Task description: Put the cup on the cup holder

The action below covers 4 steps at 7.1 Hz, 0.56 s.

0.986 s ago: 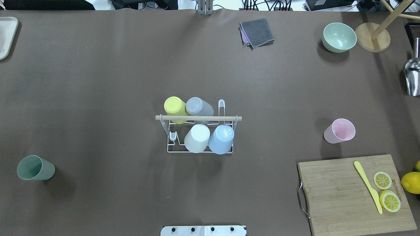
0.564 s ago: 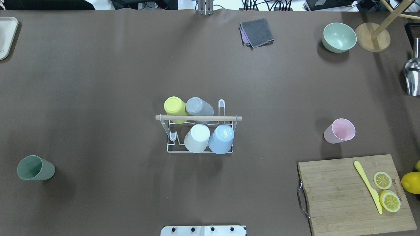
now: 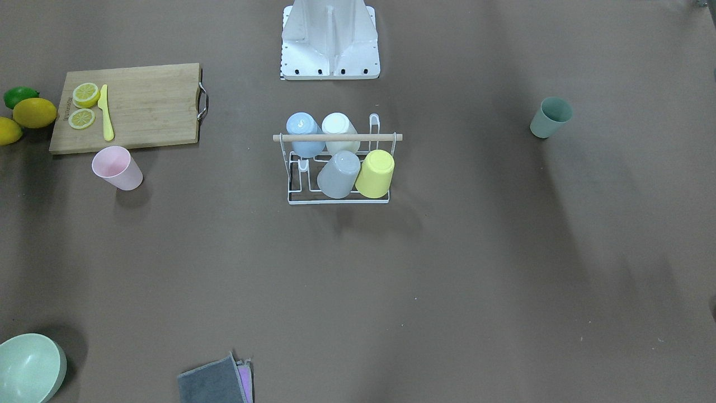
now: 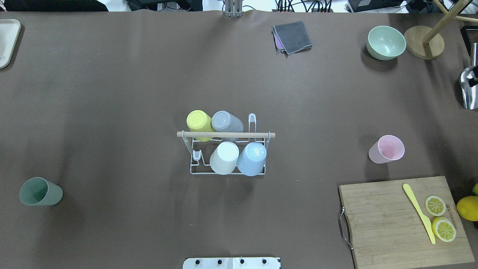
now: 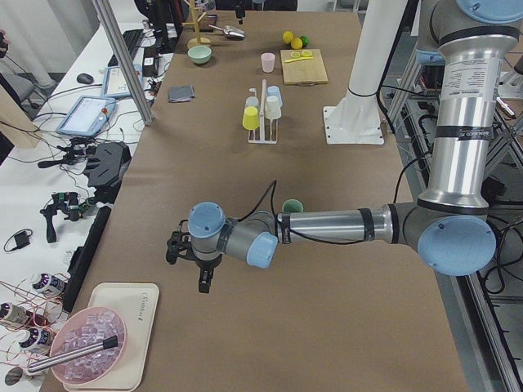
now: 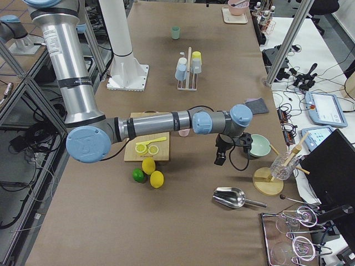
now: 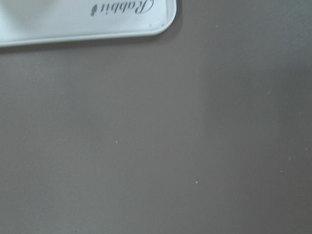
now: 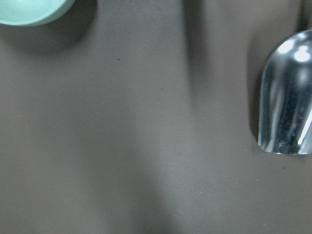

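The white wire cup holder (image 4: 227,135) with its wooden rod stands mid-table, also in the front view (image 3: 337,137). Several cups sit upside down on it: yellow, grey, white, blue. A green cup (image 4: 40,191) stands upright far left of it, but far right in the front view (image 3: 550,116). A pink cup (image 4: 388,149) stands to its right, by the cutting board. My left gripper (image 5: 196,265) hangs over bare table near a white tray, far from the cups. My right gripper (image 6: 221,155) hangs between the bowl and the scoop. I cannot tell whether either is open.
A bamboo cutting board (image 4: 396,224) with a yellow knife and lemon slices lies front right. A mint bowl (image 4: 385,42), a wooden stand (image 4: 424,42), a metal scoop (image 8: 287,97) and a grey cloth (image 4: 292,36) lie at the back. A white tray (image 7: 73,19) is far left.
A small dark shape has appeared over the metal scoop at the overhead view's right edge. The cups and the cup holder have not moved.
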Available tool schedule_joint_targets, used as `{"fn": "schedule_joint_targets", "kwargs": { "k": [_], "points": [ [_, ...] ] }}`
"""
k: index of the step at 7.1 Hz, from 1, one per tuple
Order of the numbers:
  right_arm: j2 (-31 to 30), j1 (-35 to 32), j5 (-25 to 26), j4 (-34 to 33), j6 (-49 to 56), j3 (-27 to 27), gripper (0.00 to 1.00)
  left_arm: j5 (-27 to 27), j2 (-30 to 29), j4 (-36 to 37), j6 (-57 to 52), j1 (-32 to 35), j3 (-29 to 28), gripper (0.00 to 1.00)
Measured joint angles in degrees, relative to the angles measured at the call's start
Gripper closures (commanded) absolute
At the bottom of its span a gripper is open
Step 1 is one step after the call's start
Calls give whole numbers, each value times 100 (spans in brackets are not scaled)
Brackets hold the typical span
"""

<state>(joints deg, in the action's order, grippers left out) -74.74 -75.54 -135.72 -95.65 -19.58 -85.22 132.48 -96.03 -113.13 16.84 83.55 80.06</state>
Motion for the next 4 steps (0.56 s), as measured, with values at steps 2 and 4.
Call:
{"fn": "schedule_joint_targets", "kwargs": {
  "k": [2, 4],
  "points": [
    [378, 392, -8, -169, -281, 182, 1, -10, -627, 124, 374, -30, -290, 2],
    [563, 640, -52, -531, -315, 222, 1, -17, -1415, 1066, 503, -132, -367, 2]
  ]
}}
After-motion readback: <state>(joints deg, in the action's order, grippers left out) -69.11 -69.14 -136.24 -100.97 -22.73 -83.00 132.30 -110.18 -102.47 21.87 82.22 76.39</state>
